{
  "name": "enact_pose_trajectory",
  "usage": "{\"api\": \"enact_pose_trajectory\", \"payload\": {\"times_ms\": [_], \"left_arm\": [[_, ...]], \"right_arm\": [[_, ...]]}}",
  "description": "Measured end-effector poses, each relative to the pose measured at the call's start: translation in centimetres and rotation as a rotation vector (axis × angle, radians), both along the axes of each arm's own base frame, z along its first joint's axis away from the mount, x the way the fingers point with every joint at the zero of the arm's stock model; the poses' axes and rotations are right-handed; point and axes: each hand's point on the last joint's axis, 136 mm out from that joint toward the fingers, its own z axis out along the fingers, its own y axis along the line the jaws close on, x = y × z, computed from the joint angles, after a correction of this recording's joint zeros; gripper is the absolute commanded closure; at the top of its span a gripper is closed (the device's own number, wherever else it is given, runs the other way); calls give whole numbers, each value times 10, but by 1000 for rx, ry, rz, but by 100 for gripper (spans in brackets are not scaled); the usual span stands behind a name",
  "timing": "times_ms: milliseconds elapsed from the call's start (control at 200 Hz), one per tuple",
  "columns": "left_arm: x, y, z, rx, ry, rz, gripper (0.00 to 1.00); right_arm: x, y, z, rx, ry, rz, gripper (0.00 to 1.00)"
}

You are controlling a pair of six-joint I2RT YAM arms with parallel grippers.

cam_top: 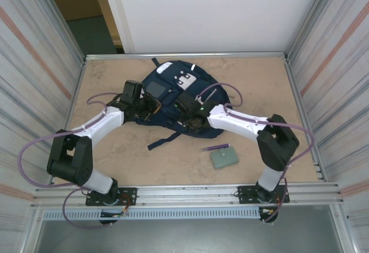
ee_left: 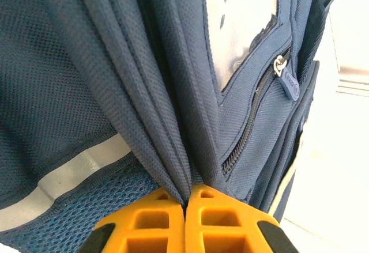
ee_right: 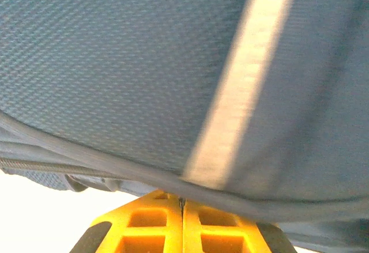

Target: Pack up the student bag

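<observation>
The student bag [cam_top: 176, 94], a navy-blue backpack with white patches, lies flat in the middle of the table. My left gripper [cam_top: 153, 108] is at its left side and my right gripper [cam_top: 192, 114] is at its near right edge. In the left wrist view, the left gripper [ee_left: 185, 202] is shut on a bunched fold of the student bag [ee_left: 144, 80], beside a zip with a silver pull [ee_left: 281, 65]. In the right wrist view, the right gripper [ee_right: 181, 202] is shut on the piped hem of the student bag [ee_right: 115, 63], just under a white stripe [ee_right: 230, 109].
A purple pen [cam_top: 215, 147] and a small flat grey-green item [cam_top: 223, 158] lie on the table near the right arm. A loose navy strap [cam_top: 164, 140] trails toward the near side. Metal walls enclose the table on the left and right, and a plain white panel stands at the back.
</observation>
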Motion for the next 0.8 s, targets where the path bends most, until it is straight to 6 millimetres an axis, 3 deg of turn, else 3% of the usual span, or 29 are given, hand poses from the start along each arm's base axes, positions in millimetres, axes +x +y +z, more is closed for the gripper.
{"api": "enact_pose_trajectory", "payload": {"times_ms": [105,296,386,476,536,626,722,802], "left_arm": [[5,10,0,16,-17,1,100],[28,36,-4,35,-12,38,100],[41,39,-8,44,5,14,100],[58,39,-9,54,-2,-17,99],[69,40,-9,66,-14,-37,86],[91,45,-6,101,-55,-55,58],[112,61,5,120,-105,-42,48],[115,76,15,127,-121,-16,43]], "right_arm": [[-5,-14,9,31,-22,47,100],[-6,-56,16,48,-74,115,100],[-3,-62,17,80,-93,189,100],[-2,-54,22,99,-128,281,100],[-4,-45,27,113,-142,348,100],[-1,-25,33,136,-153,429,100],[7,-1,34,162,-147,491,100],[14,23,34,184,-143,540,100]]}}
